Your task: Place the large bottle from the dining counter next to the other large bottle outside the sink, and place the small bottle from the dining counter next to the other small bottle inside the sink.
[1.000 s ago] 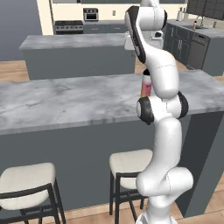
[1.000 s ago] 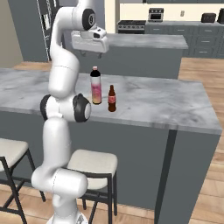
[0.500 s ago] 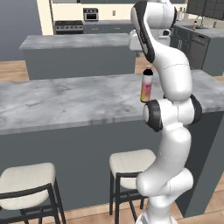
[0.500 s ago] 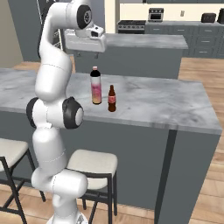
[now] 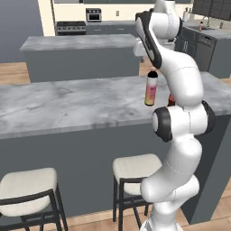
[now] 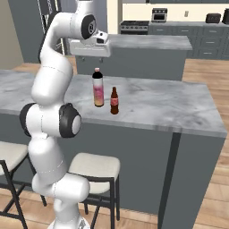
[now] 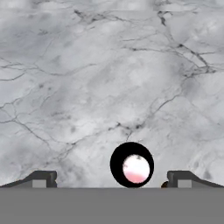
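Observation:
The large bottle (image 6: 98, 88), pink fading to orange with a dark cap, stands upright on the dining counter (image 6: 170, 105). It also shows in the left base view, the large bottle (image 5: 151, 89) just left of my arm. The small bottle (image 6: 114, 101), dark brown with a red label, stands close to its right. My hand (image 6: 89, 48) hovers well above the large bottle. Looking straight down, my gripper (image 7: 113, 180) is open, and the large bottle's dark cap (image 7: 131, 165) lies between the fingers, nearer the right one. The sink area and another bottle are in view far back at the upper right of the left base view.
Pale-cushioned stools (image 6: 94, 167) stand under the near edge of the counter. A smaller marble-topped island (image 5: 81, 43) sits behind it. Dark cabinets and an oven (image 6: 159, 15) line the back wall. The counter ends at the right (image 6: 219, 129).
The arm's elbow has swung round, so the large bottle now shows beside it in the left base view. The hand has come down a little above the bottle. The jaws have stayed open.

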